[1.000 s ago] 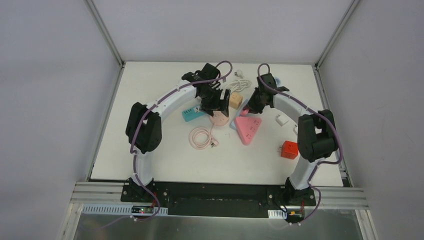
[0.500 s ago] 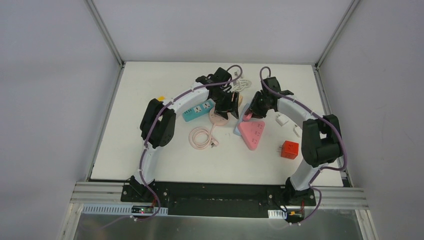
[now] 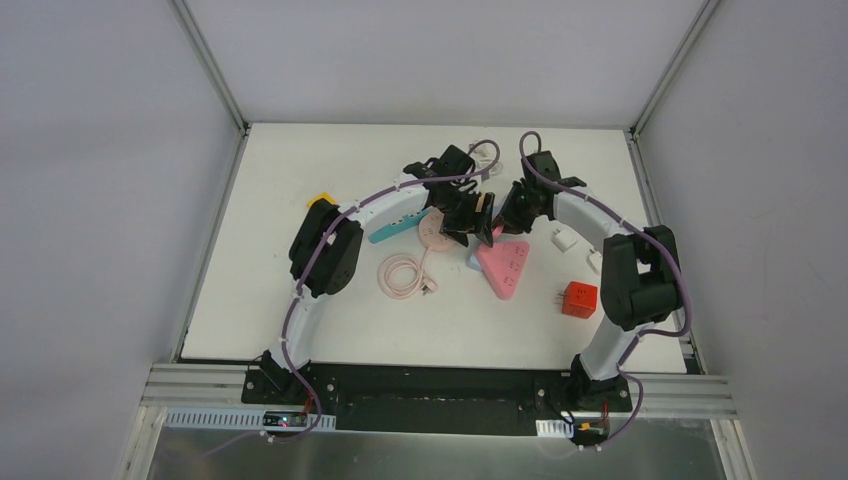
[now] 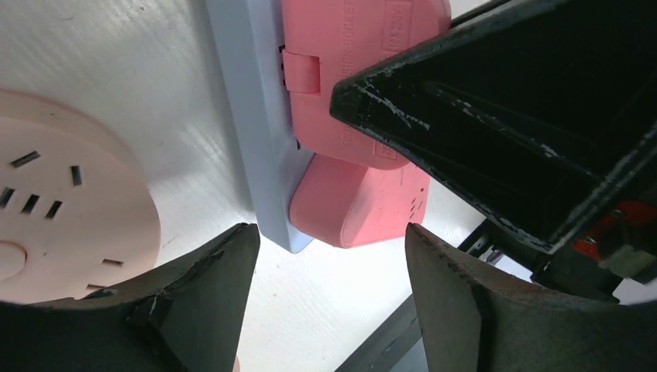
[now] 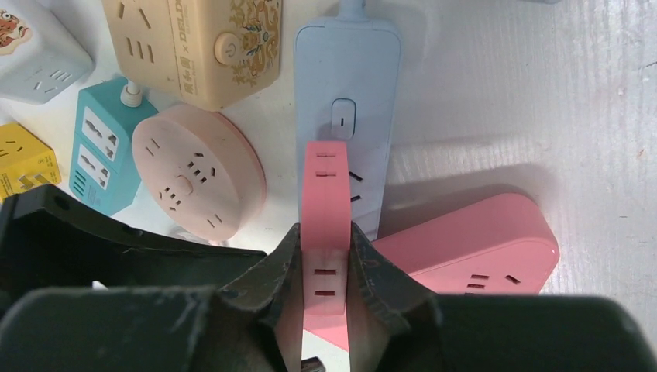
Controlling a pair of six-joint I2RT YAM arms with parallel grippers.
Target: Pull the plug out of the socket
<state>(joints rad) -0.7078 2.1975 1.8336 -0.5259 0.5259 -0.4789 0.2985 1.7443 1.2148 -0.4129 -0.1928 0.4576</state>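
A narrow pink plug [image 5: 325,194] stands in a light-blue power strip [image 5: 346,70]. My right gripper [image 5: 325,240] is shut on the plug, one finger on each side. In the top view the right gripper [image 3: 506,214] sits just above the pink triangular socket [image 3: 505,262]. My left gripper [image 4: 329,248] is open and empty, its jaws standing either side of the near end of the blue strip [image 4: 252,132], not touching it. The plug [image 4: 349,62] and the right gripper's black finger [image 4: 527,116] show beyond. In the top view the left gripper [image 3: 478,224] is close beside the right one.
A round pink socket [image 5: 194,170], a beige cube socket [image 5: 197,43], a teal strip [image 5: 97,147] and a yellow cube [image 5: 19,159] crowd the left. A coiled pink cable [image 3: 402,273], a white adapter [image 3: 562,240] and a red cube [image 3: 579,298] lie nearby.
My left arm has swung right, from over the round pink socket to the blue strip's end beside the right gripper. The right gripper has stayed on the pink plug.
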